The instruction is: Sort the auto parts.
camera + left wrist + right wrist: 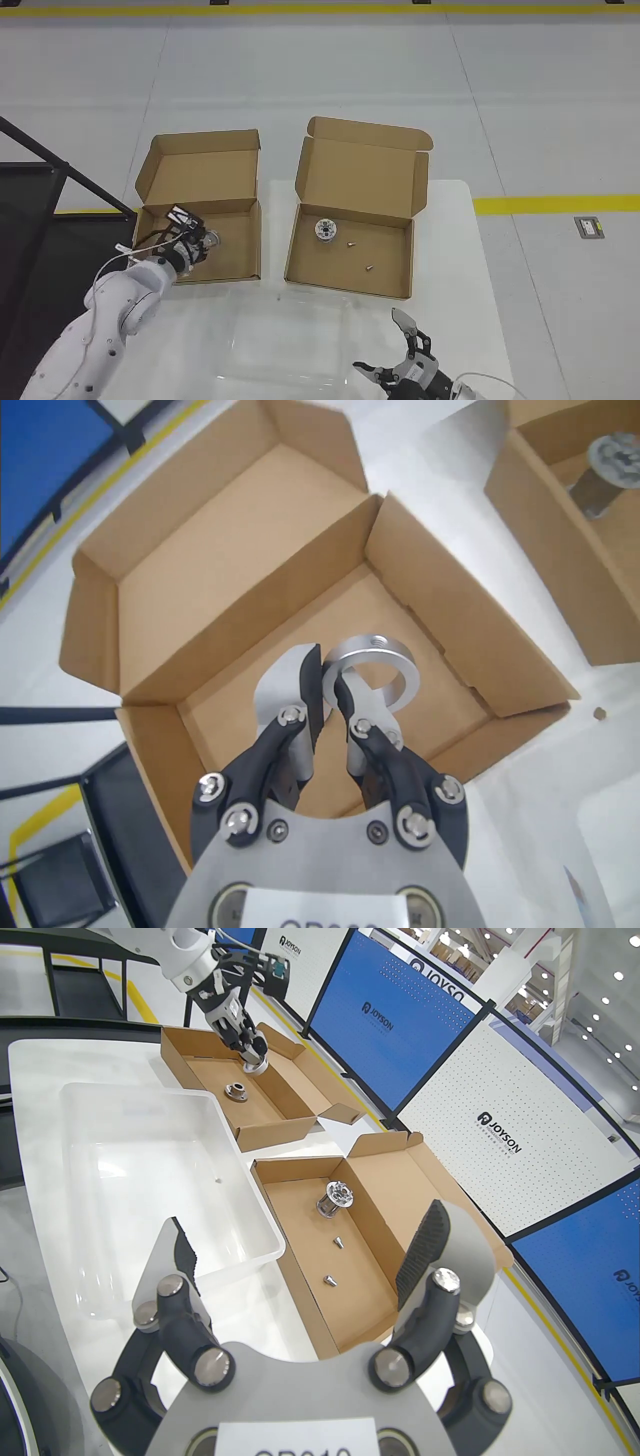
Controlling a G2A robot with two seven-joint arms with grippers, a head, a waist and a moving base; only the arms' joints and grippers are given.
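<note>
Since the metal ring (407, 672) looks stiff and slick, we are clamping our left tool (326, 672) across its wall.

Bright, even overhead light; ceiling lamps (607, 999) glow far off; shadows faint; wrist views bow at edges.
</note>
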